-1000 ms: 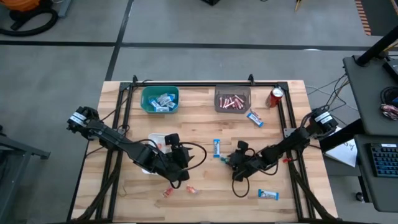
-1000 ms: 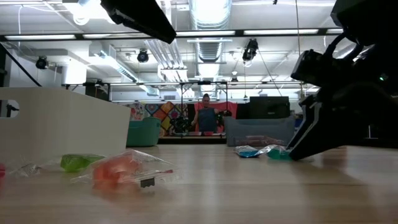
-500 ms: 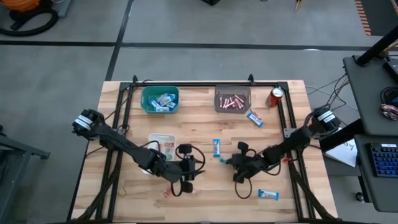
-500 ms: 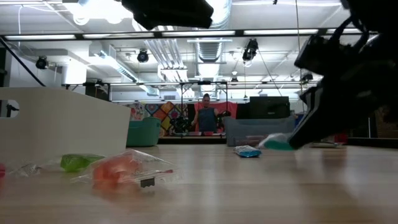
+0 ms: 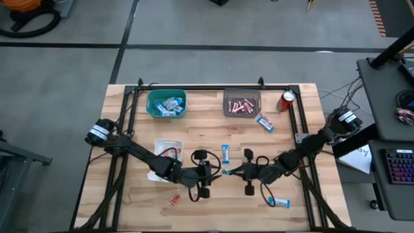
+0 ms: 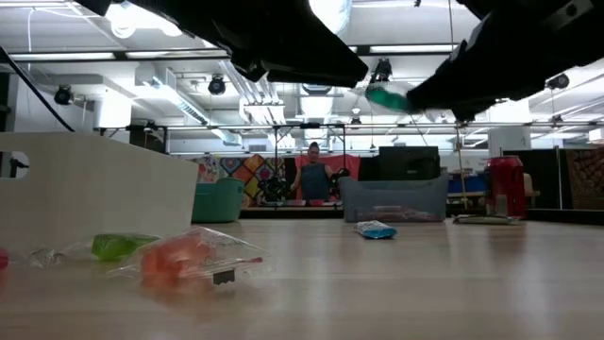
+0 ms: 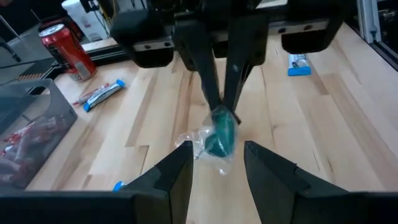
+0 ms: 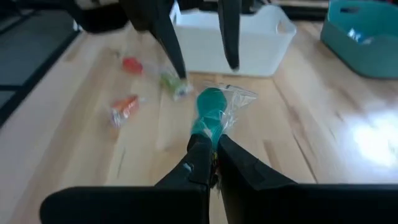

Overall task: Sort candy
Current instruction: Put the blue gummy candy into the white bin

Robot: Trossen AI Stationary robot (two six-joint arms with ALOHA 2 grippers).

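Over the middle of the wooden table (image 5: 207, 139), we see the right gripper (image 8: 210, 144) with its jaws pinched together on the clear wrapper of a teal-green candy (image 8: 210, 111), held lifted above the boards. Facing it, the left gripper (image 7: 216, 160) has its fingers spread apart on either side of that candy without touching it. An orange candy (image 8: 124, 106), a red one and a green one lie near the white bin (image 8: 249, 38).

We see both arms reaching low toward the desk's middle, tips facing each other; the right gripper (image 8: 210, 144) is pinched closed, lifted above the surface, while the left gripper (image 7: 217, 163) has its fingers parted
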